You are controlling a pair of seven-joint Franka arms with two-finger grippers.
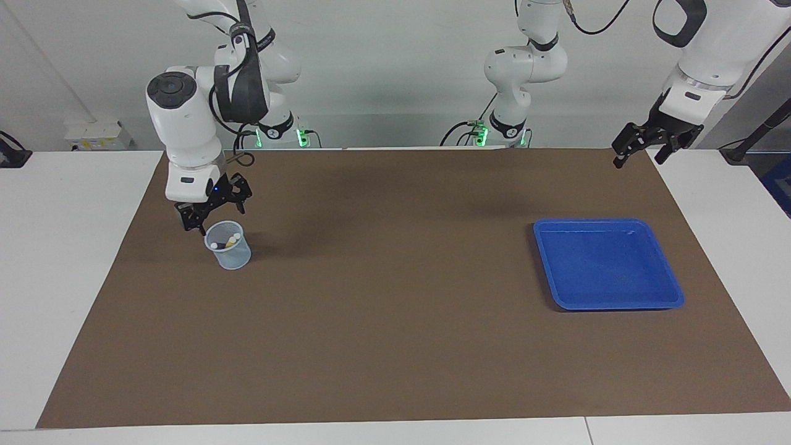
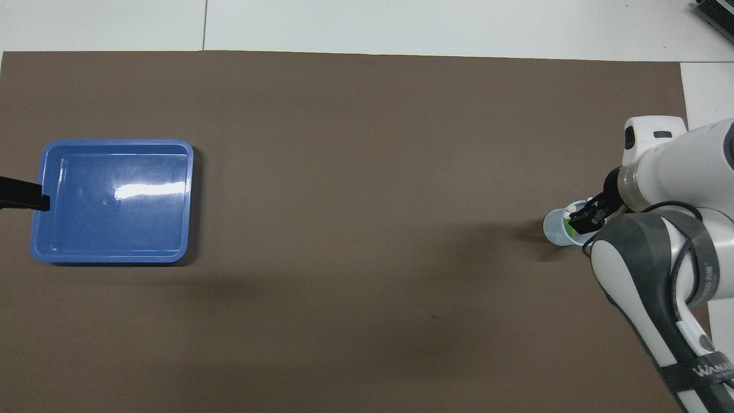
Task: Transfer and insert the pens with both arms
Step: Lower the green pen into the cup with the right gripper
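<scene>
pens [image 1: 224,242] stand in the cup [image 1: 228,246] at my end of the surface, my right pincer [image 1: 213,210] wide and empty just above its rim, so a careless move could tip the cup.

The pens [image 1: 224,242] are mostly swallowed by the translucent cup [image 1: 229,252]; pale caps and touches of yellow and green can be made out, and their colours cannot all be told. In the overhead view the cup [image 2: 555,228] is partly covered by the right hand [image 2: 585,221], and the left hand [image 2: 23,194] is cut off at the edge.
</scene>
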